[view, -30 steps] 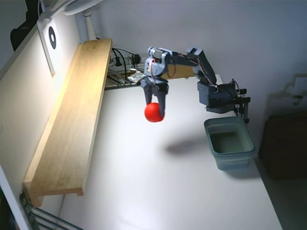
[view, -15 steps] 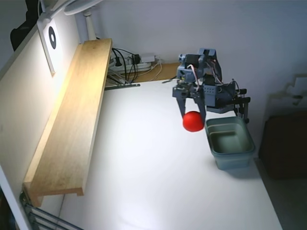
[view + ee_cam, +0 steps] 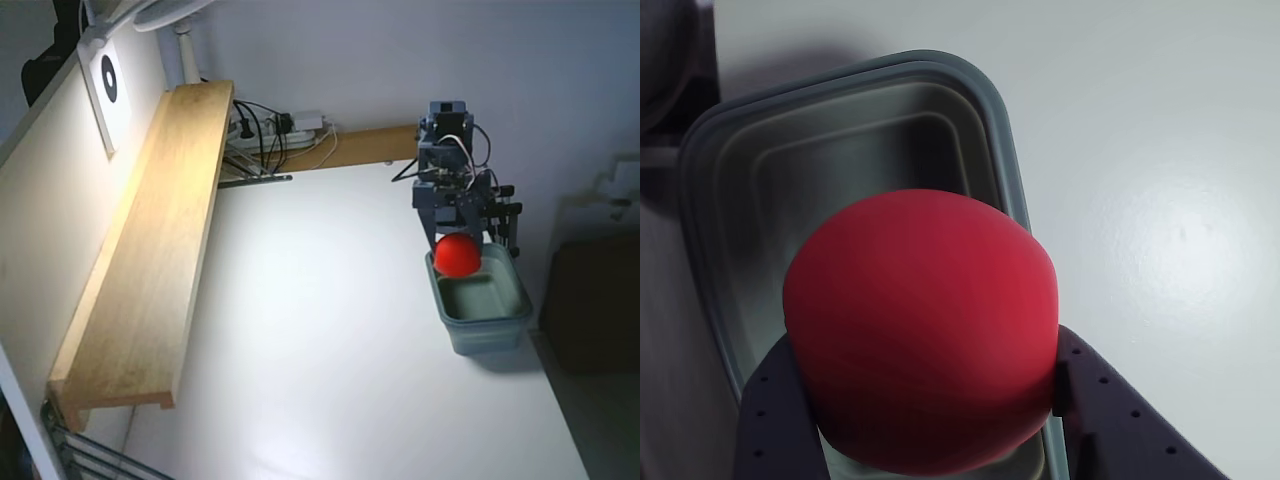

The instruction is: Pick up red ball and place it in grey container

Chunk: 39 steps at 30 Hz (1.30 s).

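Observation:
The red ball (image 3: pixel 459 255) is held in my gripper (image 3: pixel 458 248) just above the far end of the grey container (image 3: pixel 497 322), which stands on the white table at the right. In the wrist view the ball (image 3: pixel 920 325) fills the middle, clamped between my two dark fingers (image 3: pixel 775 415), with the gripper (image 3: pixel 925 395) shut on it. The container's rim (image 3: pixel 995 110) and hollow inside lie directly below the ball.
A long wooden shelf (image 3: pixel 150 250) runs along the left wall. A power strip with cables (image 3: pixel 275 130) lies at the back. The table's right edge (image 3: pixel 545 370) is close beside the container. A dark box (image 3: pixel 595 300) sits off the table at right.

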Each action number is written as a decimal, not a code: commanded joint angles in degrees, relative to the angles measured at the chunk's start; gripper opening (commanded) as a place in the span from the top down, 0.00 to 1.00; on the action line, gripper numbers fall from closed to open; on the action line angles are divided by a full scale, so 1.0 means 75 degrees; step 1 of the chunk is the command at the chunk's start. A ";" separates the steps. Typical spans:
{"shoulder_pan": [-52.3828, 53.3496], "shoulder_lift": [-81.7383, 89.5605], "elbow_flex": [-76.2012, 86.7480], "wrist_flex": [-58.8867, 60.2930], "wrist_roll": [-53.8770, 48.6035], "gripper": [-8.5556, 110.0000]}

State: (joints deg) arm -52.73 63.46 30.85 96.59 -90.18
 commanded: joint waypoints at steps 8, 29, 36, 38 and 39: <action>-0.0126 0.0242 -0.0358 0.0069 0.0023 0.61; -0.0126 0.0242 -0.0358 0.0069 0.0023 0.61; 0.0055 0.0359 -0.0255 0.0075 0.0023 0.61; 0.0166 0.0431 -0.0191 0.0079 0.0023 0.62; 0.0244 0.0481 -0.0147 0.0082 0.0023 0.62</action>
State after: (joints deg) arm -52.29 63.46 30.85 96.59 -90.18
